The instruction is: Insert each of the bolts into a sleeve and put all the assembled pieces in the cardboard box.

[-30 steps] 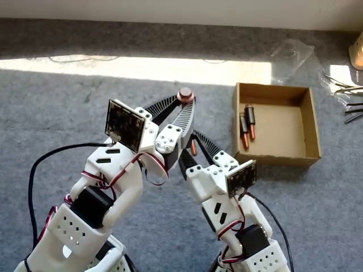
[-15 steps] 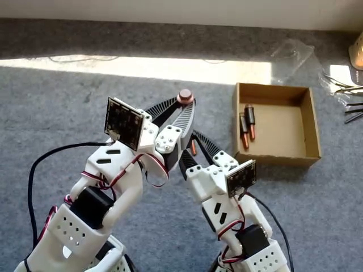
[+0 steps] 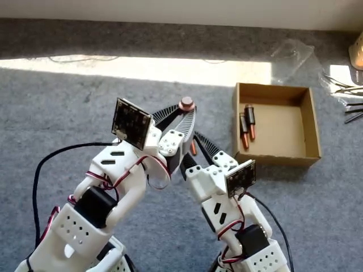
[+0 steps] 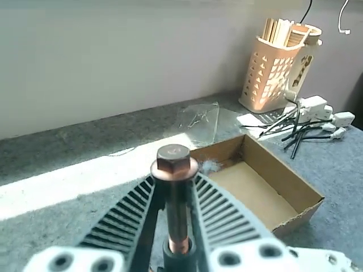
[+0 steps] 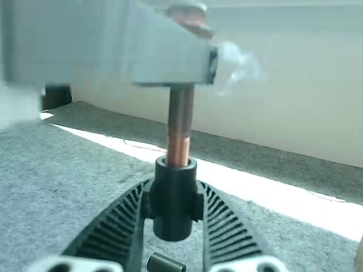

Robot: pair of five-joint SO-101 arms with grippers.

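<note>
Left tool [image 4: 174,180] is clenched on the copper bolt [image 4: 177,215], whose hexagonal head sits just past the fingertips and whose shank runs back between them. The right tool [image 5: 172,192] meets it from the opposite side, gripping the black sleeve [image 5: 172,212]. The shank's end sits in the sleeve's mouth. To the right tool's outer side, the cardboard box [image 3: 313,127] holds two assembled pieces [image 3: 247,126].

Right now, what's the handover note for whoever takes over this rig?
Left gripper: jaws shut on the bolt, head up.
Right gripper: jaws shut on the sleeve.
Bolt tip sits in the sleeve mouth, with most of the shank exposed.
Done: two assembled pieces lie in the cardboard box.
To do: seat the bolt and box it. Another sleeve lies on the carpet.
</note>
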